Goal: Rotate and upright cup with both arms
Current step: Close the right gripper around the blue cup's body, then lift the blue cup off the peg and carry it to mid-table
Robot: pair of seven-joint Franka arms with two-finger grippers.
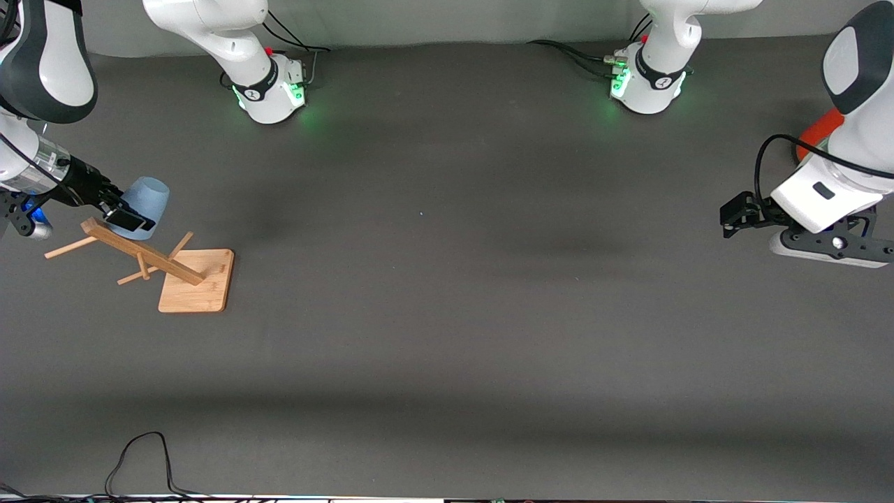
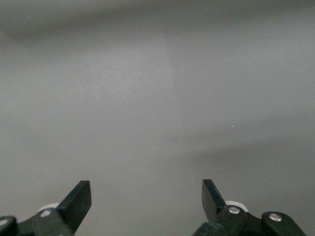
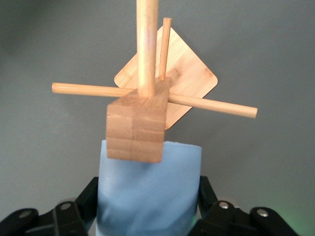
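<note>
The light-blue cup (image 1: 148, 201) is held off the table in my right gripper (image 1: 130, 219), at the right arm's end of the table. In the right wrist view the black fingers (image 3: 90, 195) press both sides of the cup (image 3: 147, 206), right at the top block of a wooden peg rack (image 3: 137, 127). I cannot tell which way the cup's rim faces. My left gripper (image 1: 732, 216) hangs open and empty over bare table at the left arm's end. Its wrist view shows only spread fingertips (image 2: 78, 199) and grey mat.
The wooden peg rack (image 1: 198, 281) stands on its square base just below the cup, with pegs sticking out sideways. An orange-red cylinder (image 1: 818, 130) is partly hidden by the left arm. A black cable (image 1: 140, 447) lies at the table's near edge.
</note>
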